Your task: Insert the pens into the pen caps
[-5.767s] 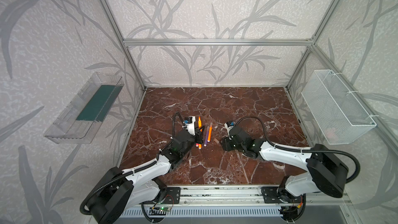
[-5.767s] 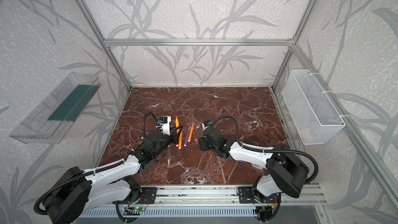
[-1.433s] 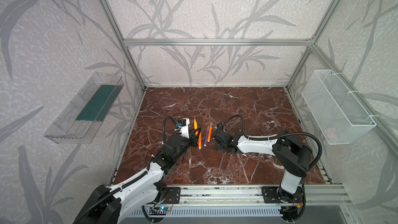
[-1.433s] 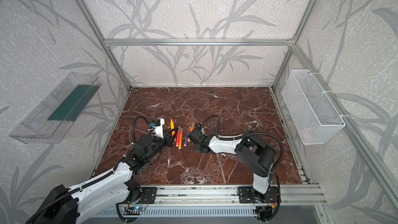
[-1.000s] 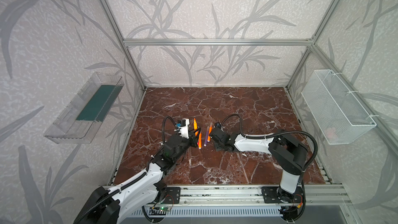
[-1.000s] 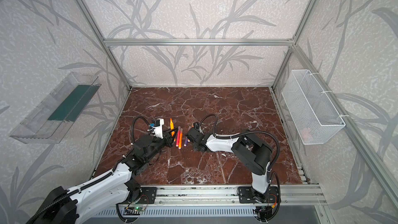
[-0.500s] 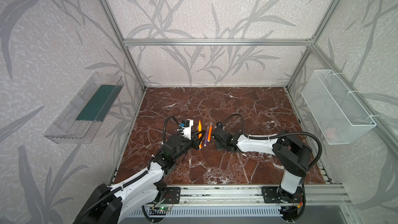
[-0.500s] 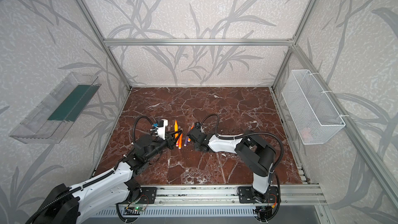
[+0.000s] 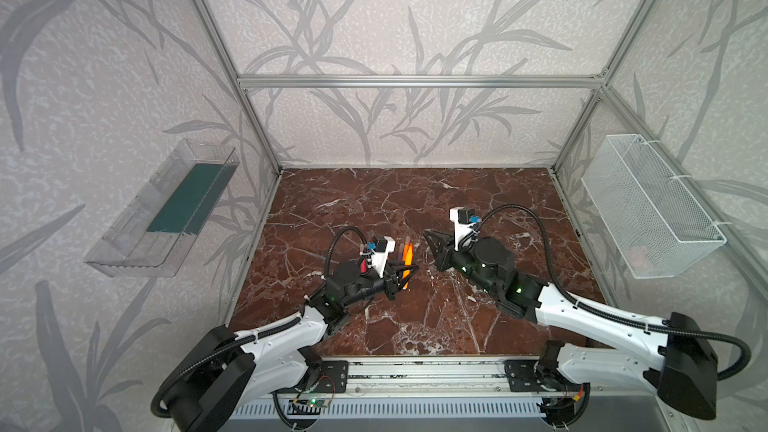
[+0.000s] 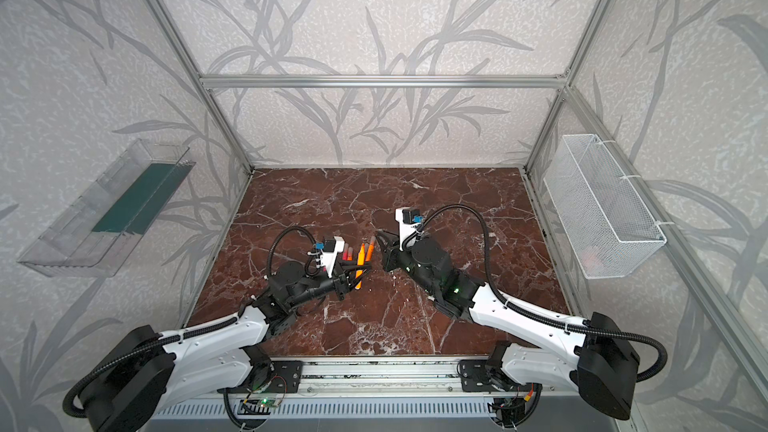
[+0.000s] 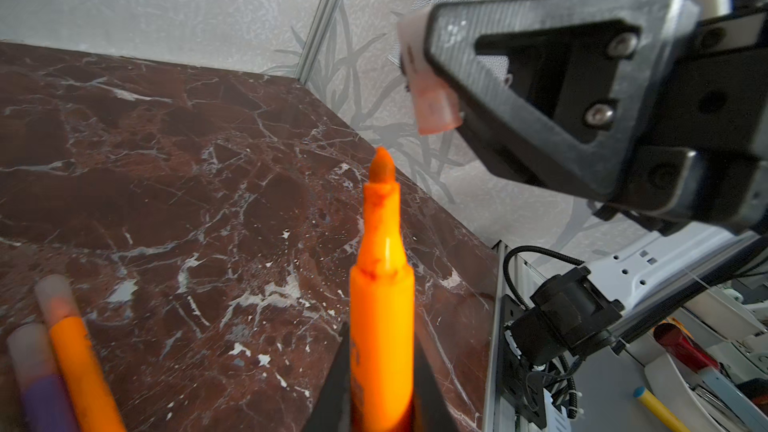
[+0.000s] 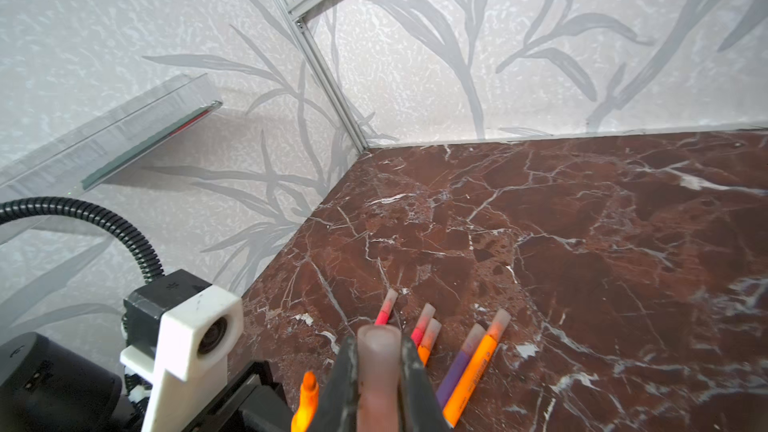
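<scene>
Nearest the front rail, the two arms reach in from either side and meet over the middle of the surface (image 12: 582,243). The left gripper (image 9: 409,274) has its fingers clamped narrow on the barrel of an orange pen (image 11: 381,305), leaving the bare tip (image 11: 382,168) jutting free, presumably so a cap can slide on unobstructed. Facing it, the right gripper (image 9: 429,236) pinches a pen cap (image 12: 378,384) tightly between its fingers. The cap's mouth hangs near the tip but apart from it and off to one side, so lining up the two axes looks like the work in hand. Just beyond, five capped pens (image 12: 471,367) lie side by side on the marble, out of the way, which suggests this is the last pair. Farther back the marble is bare up to the wall.
</scene>
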Controlling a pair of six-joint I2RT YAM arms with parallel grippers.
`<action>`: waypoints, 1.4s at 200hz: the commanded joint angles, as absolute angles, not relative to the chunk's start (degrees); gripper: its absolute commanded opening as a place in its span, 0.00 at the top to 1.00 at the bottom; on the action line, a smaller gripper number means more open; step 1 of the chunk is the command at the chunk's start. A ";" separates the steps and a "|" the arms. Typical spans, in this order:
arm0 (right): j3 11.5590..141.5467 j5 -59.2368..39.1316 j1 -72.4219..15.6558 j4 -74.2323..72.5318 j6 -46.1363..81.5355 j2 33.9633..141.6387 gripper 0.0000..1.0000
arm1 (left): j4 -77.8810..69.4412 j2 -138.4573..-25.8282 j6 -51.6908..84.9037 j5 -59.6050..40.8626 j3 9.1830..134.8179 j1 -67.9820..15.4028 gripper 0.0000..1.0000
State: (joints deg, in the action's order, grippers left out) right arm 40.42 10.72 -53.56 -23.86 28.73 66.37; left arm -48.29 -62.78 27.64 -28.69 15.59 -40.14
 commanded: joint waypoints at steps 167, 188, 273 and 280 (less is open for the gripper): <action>34.25 3.90 -53.53 -41.93 34.10 67.41 1.00 | -50.84 -61.69 25.49 -24.28 17.21 -43.86 1.00; 35.31 4.77 -53.53 -41.29 33.15 67.33 1.00 | -50.88 -61.79 25.42 -24.35 17.25 -43.88 1.00; 37.30 3.19 -53.61 -41.94 33.79 69.32 1.00 | -50.99 -61.70 25.23 -24.20 17.06 -43.95 1.00; 37.27 2.93 -53.61 -41.98 34.00 69.51 1.00 | -51.09 -61.61 25.28 -24.08 17.02 -43.95 1.00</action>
